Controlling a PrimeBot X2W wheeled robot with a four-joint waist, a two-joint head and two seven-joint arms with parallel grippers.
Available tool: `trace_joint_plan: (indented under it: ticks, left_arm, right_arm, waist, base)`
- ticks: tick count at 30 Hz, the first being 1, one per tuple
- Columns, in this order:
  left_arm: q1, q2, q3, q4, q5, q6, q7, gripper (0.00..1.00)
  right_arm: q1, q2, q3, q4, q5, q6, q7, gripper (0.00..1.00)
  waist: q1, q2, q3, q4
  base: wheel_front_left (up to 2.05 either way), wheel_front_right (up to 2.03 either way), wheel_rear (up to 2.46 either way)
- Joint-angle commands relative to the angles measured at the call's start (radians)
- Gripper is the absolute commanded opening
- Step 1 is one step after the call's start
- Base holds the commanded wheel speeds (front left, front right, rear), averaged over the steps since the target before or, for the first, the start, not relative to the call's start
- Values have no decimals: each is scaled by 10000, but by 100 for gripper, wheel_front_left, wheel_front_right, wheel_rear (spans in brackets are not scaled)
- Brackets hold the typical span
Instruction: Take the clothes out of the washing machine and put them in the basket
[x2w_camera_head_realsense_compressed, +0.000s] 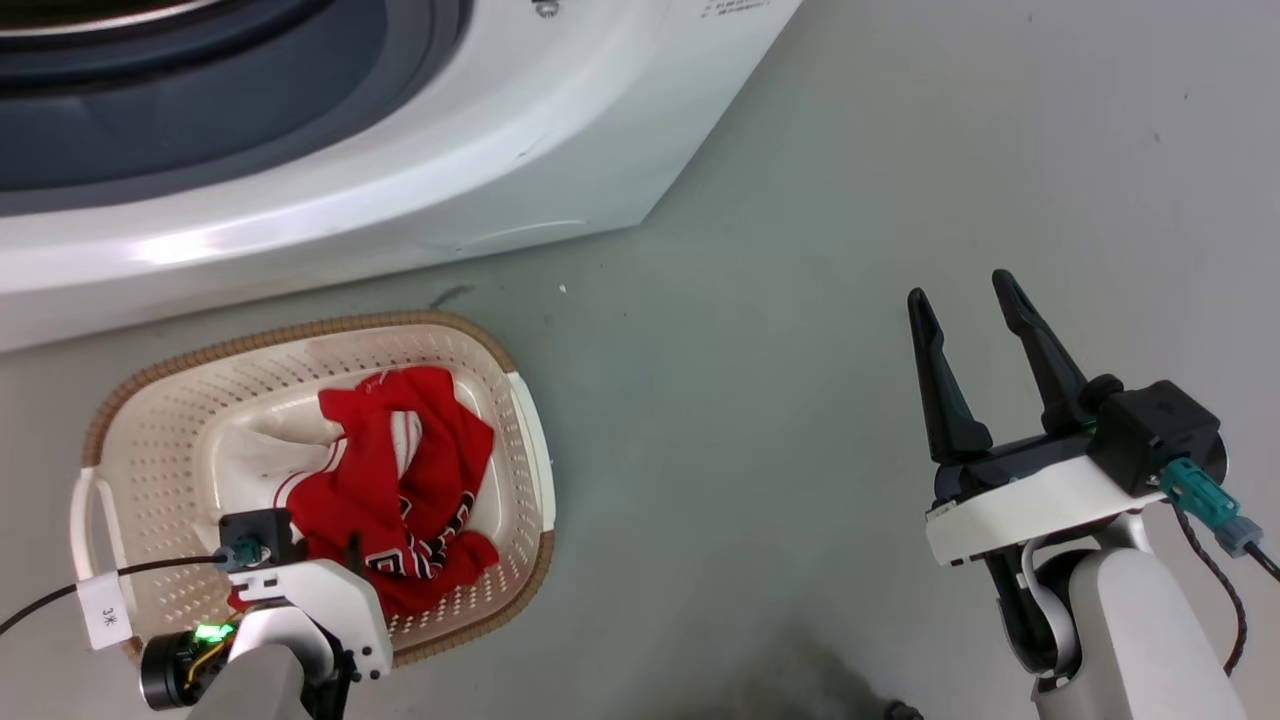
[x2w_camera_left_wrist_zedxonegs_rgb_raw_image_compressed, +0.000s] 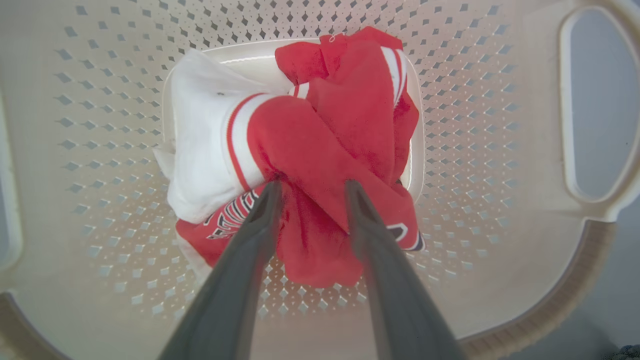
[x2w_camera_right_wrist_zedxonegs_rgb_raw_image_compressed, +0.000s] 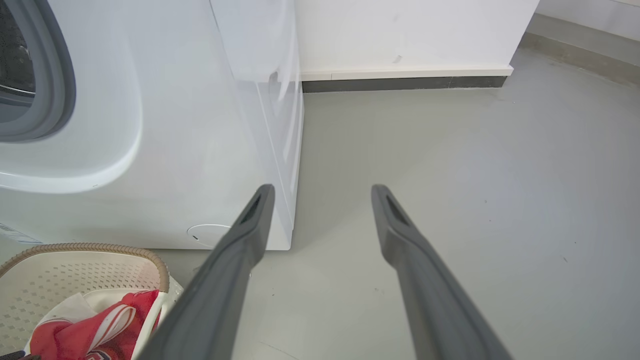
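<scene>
1. The clothes (x2w_camera_head_realsense_compressed: 400, 480), red and white, lie in a heap in the basket (x2w_camera_head_realsense_compressed: 130, 470)
2. The basket sits on the floor (x2w_camera_head_realsense_compressed: 800, 420), just in front of the washing machine (x2w_camera_head_realsense_compressed: 420, 190)
3. The left gripper (x2w_camera_left_wrist_zedxonegs_rgb_raw_image_compressed: 312, 189) is over the basket, its fingers apart, with the tips above the red cloth
4. The right gripper (x2w_camera_head_realsense_compressed: 958, 290) hangs over the floor, well away from the basket, fingers wide apart and holding nothing

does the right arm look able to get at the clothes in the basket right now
Likely yes, with care: the right gripper is open over the floor, apart from the basket, whose top is uncovered, but the left gripper hangs above the clothes and crowds them.
</scene>
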Motion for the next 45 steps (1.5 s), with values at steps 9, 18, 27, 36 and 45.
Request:
trace_joint_plan:
  ticks: [9, 18, 27, 36, 45]
  left_arm:
    - [437, -454, 34, 399, -305, -243, -128, 100]
    - [1063, -715, 221, -1283, -183, -198, -165, 100]
    - [2161, -868, 529, -4497, 484, 103, -158, 100]
    - [3365, -971, 693, -7691, 1190, 386, -159, 100]
    - [4505, -774, 494, -9557, 1691, 802, 107, 100]
  right_arm:
    - [452, 0, -172, 463, -232, -6, 46, 100]
    - [1367, 0, -699, 287, -558, -6, 506, 100]
    - [2197, 0, -1182, -113, -909, -6, 978, 100]
    - [2744, 0, -1580, -500, -1055, -6, 1274, 100]
    - [3252, 0, -1410, -730, -1190, -6, 1464, 100]
  waist:
    - [-2, 0, -2204, 366]
    - [-2, 0, -4029, 1025]
    - [-2, 0, -5139, 1773]
    - [-2, 0, -5916, 2266]
    - [-2, 0, -6353, 2418]
  base:
    - [0, 0, 0]
    - [0, 0, 0]
    - [0, 0, 0]
    - [0, 0, 0]
    - [0, 0, 0]
